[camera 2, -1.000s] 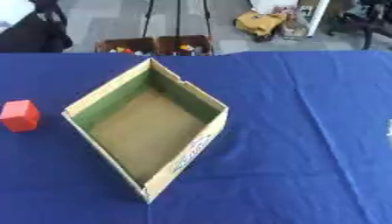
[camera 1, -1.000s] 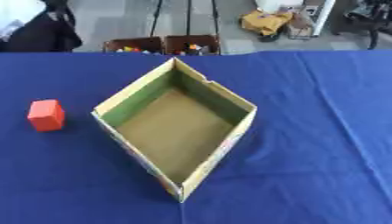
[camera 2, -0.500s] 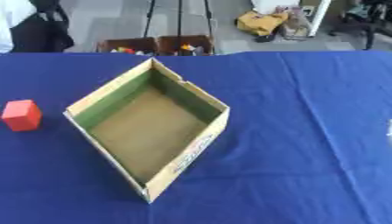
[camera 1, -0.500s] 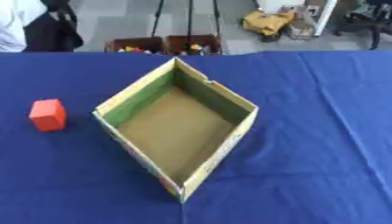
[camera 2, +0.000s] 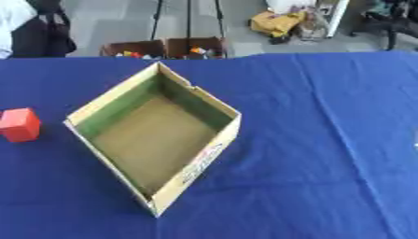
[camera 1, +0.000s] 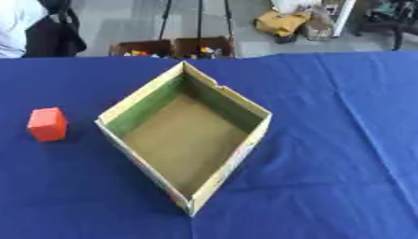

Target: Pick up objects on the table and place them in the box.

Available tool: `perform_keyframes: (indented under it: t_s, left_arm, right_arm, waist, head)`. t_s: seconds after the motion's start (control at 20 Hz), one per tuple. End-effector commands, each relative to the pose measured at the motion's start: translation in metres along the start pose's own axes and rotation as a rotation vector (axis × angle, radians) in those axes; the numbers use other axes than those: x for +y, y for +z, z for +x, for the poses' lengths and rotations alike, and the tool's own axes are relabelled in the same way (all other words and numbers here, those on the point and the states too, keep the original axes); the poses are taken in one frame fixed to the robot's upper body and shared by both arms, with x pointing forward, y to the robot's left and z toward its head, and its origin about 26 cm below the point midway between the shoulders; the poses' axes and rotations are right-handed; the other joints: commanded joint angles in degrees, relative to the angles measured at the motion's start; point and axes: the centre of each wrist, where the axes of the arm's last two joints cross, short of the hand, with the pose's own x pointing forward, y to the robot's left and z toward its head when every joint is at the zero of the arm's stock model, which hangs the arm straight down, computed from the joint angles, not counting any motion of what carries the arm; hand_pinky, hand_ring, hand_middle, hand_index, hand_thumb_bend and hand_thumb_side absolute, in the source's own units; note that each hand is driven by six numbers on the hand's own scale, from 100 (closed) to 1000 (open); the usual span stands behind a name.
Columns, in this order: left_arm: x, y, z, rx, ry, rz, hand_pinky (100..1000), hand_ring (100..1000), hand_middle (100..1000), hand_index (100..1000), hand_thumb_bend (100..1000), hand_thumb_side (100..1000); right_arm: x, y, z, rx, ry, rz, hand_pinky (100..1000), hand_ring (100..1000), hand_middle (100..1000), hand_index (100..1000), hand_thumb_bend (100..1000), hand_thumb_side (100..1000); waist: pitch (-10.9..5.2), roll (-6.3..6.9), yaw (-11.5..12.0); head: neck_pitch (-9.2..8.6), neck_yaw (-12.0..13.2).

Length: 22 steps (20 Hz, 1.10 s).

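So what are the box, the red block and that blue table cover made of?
The box looks like matte cardboard: thin cream walls, a flat brown floor, greenish inner sides and print on an outer wall. The red block is a plain, dull-surfaced cube, perhaps foam, wood or plastic; its look leaves that open. The blue cover seems to be cloth, given its soft creases.

Blue-clothed table (camera 1: 326, 140); open cardboard box (camera 1: 245, 105) mid-table; red cube (camera 1: 47, 124) left

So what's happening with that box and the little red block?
Nothing is being handled right now. The open cardboard box sits empty in the middle of the blue table. The red block rests on the cloth to the box's left, apart from it. No robot hand shows in either view, so the block is not yet in the box.
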Motion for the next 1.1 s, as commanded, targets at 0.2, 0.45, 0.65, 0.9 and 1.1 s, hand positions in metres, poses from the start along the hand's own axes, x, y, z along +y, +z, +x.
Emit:
perform_keyframes:
  t_s: [0.2,0.45,0.65,0.9,1.1]
  left_arm:
    - [0.030,-0.017,-0.007,0.041,-0.186,-0.201,704,822,853,979,511,988]
    - [0.041,-0.023,-0.030,0.103,-0.290,-0.398,762,865,893,997,524,975]
    - [0.054,-0.031,-0.050,0.143,-0.365,-0.473,770,866,921,1000,518,942]
    - [0.061,-0.036,-0.078,0.200,-0.420,-0.603,833,914,974,1000,553,904]
    - [0.061,-0.039,-0.093,0.243,-0.461,-0.805,856,934,983,1000,683,891]
  right_arm:
    - [-0.003,-0.010,0.004,-0.044,0.002,0.022,755,731,793,816,100,789]
    - [-0.003,-0.010,0.004,-0.042,-0.003,0.034,755,731,793,816,100,791]
    - [-0.003,-0.009,0.004,-0.039,-0.004,0.044,755,730,793,816,100,794]
    - [-0.001,-0.010,0.005,-0.038,-0.013,0.055,755,730,794,816,100,796]
    - [0.000,-0.009,0.005,-0.035,-0.021,0.062,756,729,794,815,100,794]
  waist:
    - [-1.07,1.27,-0.68]
    - [-1.15,1.47,-1.20]
    - [-1.24,1.58,-1.54]
    - [-1.10,1.66,-1.94]
    - [-0.79,1.72,-2.29]
  head:
    - [-0.07,0.71]
    - [0.24,1.23]
    - [0.13,2.17]
    - [-0.31,2.72]
    - [-0.49,3.23]
